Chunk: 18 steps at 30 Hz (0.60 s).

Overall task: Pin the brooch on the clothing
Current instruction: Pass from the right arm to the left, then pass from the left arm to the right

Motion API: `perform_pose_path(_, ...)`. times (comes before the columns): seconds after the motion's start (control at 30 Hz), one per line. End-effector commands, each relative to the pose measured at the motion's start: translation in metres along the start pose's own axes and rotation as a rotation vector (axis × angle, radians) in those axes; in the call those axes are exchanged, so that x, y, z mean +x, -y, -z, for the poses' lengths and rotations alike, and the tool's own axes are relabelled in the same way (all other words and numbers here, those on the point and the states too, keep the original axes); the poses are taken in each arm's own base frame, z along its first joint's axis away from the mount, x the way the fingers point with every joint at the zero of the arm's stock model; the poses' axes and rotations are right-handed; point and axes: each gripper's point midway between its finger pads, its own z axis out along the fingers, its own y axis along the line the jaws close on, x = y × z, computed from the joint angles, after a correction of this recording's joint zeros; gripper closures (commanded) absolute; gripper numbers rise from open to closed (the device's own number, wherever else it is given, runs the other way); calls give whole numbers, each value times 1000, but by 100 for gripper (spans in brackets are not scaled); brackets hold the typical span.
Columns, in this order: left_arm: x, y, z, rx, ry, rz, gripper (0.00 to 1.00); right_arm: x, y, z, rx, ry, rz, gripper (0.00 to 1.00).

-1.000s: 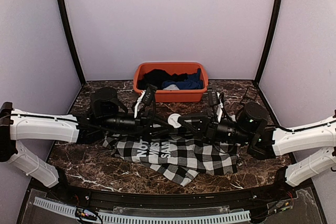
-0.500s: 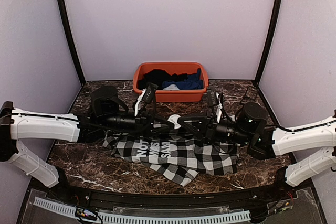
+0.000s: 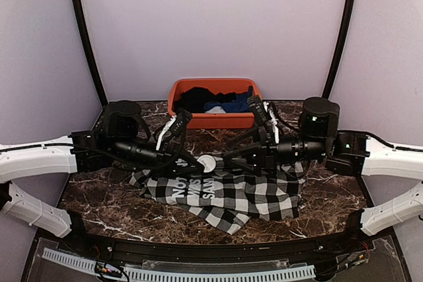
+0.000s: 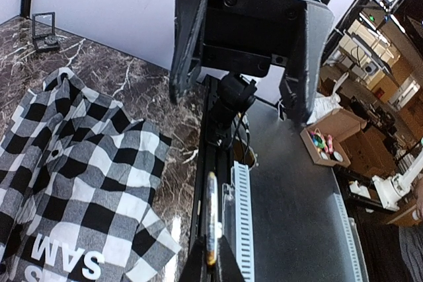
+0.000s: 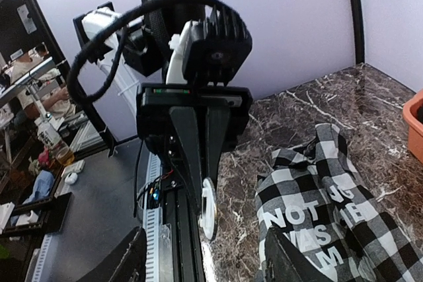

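— What is lying nearest the arms' bases?
— The clothing [image 3: 254, 197], a black-and-white check shirt, is lying rumpled on the dark marble table [image 3: 99, 206], about at its centre. Its white block letters are facing up on the shirt's left part.

— And the arms?
— One is stretching in from each side, and their tips are pointing at each other over the shirt's far edge.

— Where is the brooch sitting?
— The brooch [image 3: 207, 162], a small white disc, is hanging between the two tips, over that far edge and near the middle of the table. I cannot tell whether it is touching the cloth.

— Who is holding it?
— The left gripper [image 4: 210, 262] is pinching it. Its fingers are pressing together on the disc, and its own camera is showing the disc edge-on.

— And the other one?
— The right gripper [image 4: 234, 105] is facing the disc from just to its right, with its jaws spread wide and nothing between them.

— Is anything sitting farther back?
— An orange basin [image 3: 215, 121] is sitting at the far edge of the table, at the centre, apart from the shirt. A black garment [image 3: 197, 97] and a blue garment [image 3: 242, 102] are lying in it.
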Motion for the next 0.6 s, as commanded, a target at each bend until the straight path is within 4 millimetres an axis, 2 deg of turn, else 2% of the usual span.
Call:
perform_pose_path(0.0, 27, 13, 11, 37, -153, -14, 99, 49, -4, -10, -95, -255, 12, 42)
perform_pose_path(0.03, 30, 14, 10, 43, -177, -1, 99, 58, -4, -16, -118, -297, -9, 43)
perform_pose_path(0.13, 38, 13, 7, 59, -229, 7, 99, 63, -13, -26, -211, -342, -51, 45)
perform_pose_path(0.57, 50, 15, 6, 71, -313, 9, 99, 66, -14, -43, -276, -388, -84, 59)
